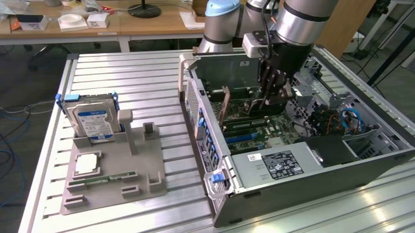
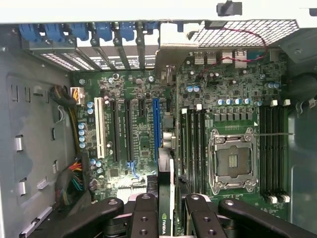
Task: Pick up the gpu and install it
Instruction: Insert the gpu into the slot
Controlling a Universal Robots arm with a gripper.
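Jaws clamped on the gpu (image 2: 165,208); your gripper (image 2: 167,210) holds it above the motherboard (image 2: 143,129). Install step: line its edge over the blue slot (image 2: 156,130).

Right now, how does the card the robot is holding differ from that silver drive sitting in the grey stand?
The gpu is thin and dark; the hard drive is thick, silver, blue-labelled. The gpu hangs in the gripper inside the computer case; the hard drive rests in the holder outside. Both stand on edge.
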